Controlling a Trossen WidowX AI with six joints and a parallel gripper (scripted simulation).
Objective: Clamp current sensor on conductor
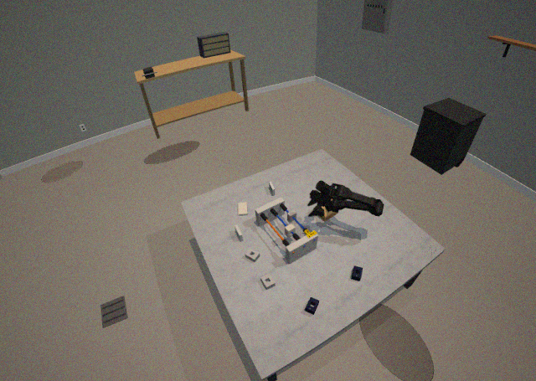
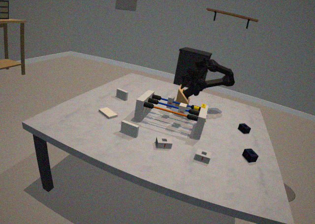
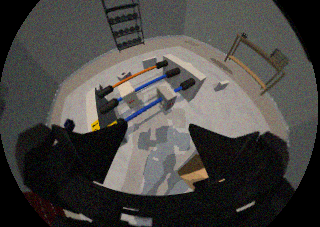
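Note:
The rack's end walls [image 1: 301, 248] [image 2: 201, 126] [image 3: 186, 69] carry one orange and two blue conductors. The blue conductor [image 1: 297, 222] [image 2: 177, 103] [image 3: 145, 110] nearest the arm ends at a yellow marker [image 1: 311, 234] [image 2: 203, 106]; its lettering is too small to read. A pale grey sensor [image 1: 291, 215] [image 2: 170, 101] [image 3: 165, 96] sits round this conductor and looks closed; its red mark's direction is unclear. Another pale block [image 1: 289, 229] [image 2: 182, 107] [image 3: 129, 95] sits on the middle conductor. My gripper [image 1: 310, 209] [image 3: 158, 126] is open and empty, back from the sensor on the arm's side.
A tan wedge-shaped stand [image 1: 329, 213] [image 2: 182, 97] [image 3: 194, 173] is close to the gripper. Two pale sensors [image 1: 252, 254] [image 2: 202, 156], two dark sensors [image 1: 356, 273] [image 2: 250, 155] and several pale plates [image 1: 242, 208] [image 2: 108, 112] lie or stand round the rack.

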